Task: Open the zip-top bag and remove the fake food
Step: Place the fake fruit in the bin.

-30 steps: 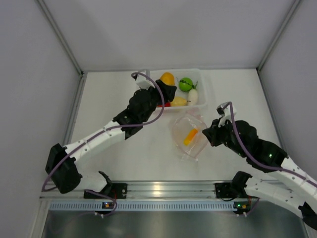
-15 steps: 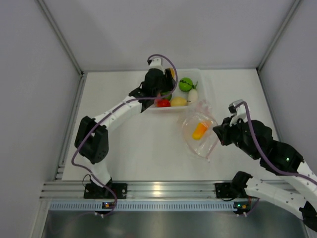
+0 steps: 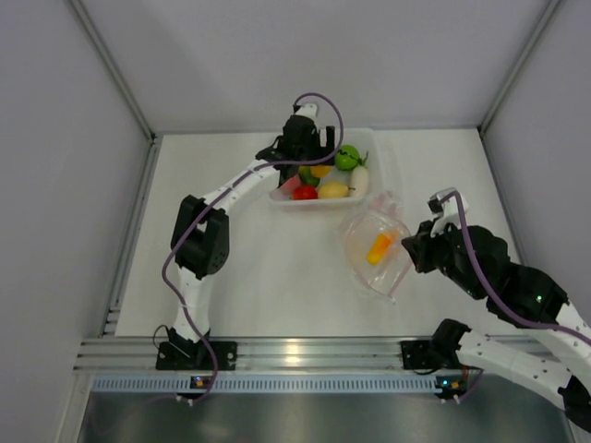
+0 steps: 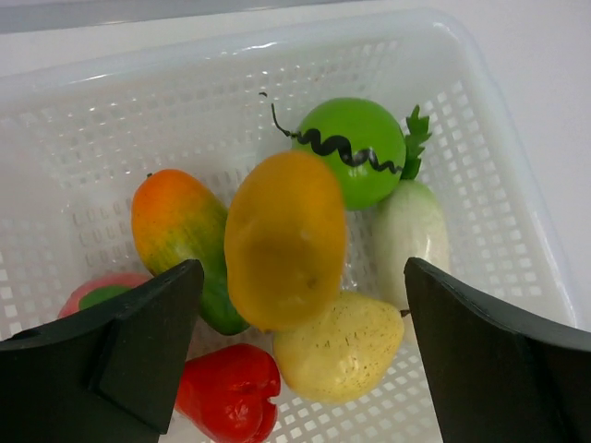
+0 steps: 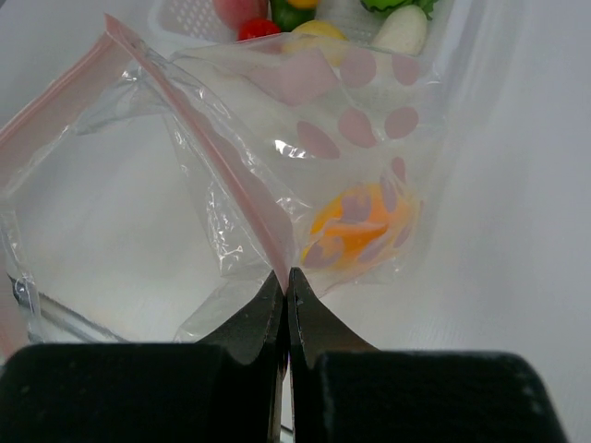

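Right wrist view: right gripper (image 5: 284, 281) pinched tight on the pink zip strip of the zip-top bag (image 5: 231, 175), one orange piece of fake food (image 5: 360, 231) inside. Left gripper (image 4: 300, 277) spread wide, gripping nothing, above more fake food in the white basket (image 4: 277, 46) just beyond the bag.

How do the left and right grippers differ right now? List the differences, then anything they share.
The left gripper is wide open; the right gripper is shut tight. The left gripper holds nothing, above the white basket of fake food; the right gripper pinches the zip-top bag at its edge. Both are black.
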Robot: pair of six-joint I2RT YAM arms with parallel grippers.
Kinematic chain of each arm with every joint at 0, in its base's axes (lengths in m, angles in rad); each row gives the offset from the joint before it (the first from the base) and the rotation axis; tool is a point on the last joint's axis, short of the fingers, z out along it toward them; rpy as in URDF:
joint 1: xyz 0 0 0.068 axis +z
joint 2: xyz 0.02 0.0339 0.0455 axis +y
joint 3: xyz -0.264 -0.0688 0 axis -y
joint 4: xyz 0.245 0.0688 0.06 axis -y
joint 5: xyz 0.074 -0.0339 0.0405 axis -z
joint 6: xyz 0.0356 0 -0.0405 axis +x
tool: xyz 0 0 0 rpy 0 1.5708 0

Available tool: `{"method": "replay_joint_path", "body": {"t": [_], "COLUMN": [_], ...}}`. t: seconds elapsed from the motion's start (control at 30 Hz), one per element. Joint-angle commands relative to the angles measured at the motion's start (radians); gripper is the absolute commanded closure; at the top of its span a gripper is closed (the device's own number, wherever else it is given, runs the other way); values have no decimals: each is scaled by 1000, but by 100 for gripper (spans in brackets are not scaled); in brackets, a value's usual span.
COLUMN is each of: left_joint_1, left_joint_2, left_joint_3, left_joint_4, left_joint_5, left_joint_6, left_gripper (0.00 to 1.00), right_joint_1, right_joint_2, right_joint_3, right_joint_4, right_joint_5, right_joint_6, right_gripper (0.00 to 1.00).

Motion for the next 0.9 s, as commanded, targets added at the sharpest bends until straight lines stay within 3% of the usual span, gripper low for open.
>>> {"method": "replay_joint_path", "body": {"t": [0.0,0.3,0.6,0.67,0.87], "left_joint_1": [6,13,9,6,-99], "left_joint_2": [-7,-103,-479,-539,-775], "left_joint_3": [67,26,-241,-325,-467], "left_joint_4": [-7,-5,-5,-5,0], "left_joint_5": [64,104,86,96,119], "left_joint_6": [20,-37,-201,-236,-235], "left_gripper": [2,2,2,6,11], "right_joint_1": [-16,-21,-70,-87,-134], "right_joint_2": [6,45,190,229,315], "right_joint_3": [-4,-17,9,28,36], "right_joint_4": [16,55,139,141,203], "right_joint_5": [14,26,32,19,-150], "right_joint_6": [4,7,36,55,93], "right_gripper": [100,100,100,100,100]}}
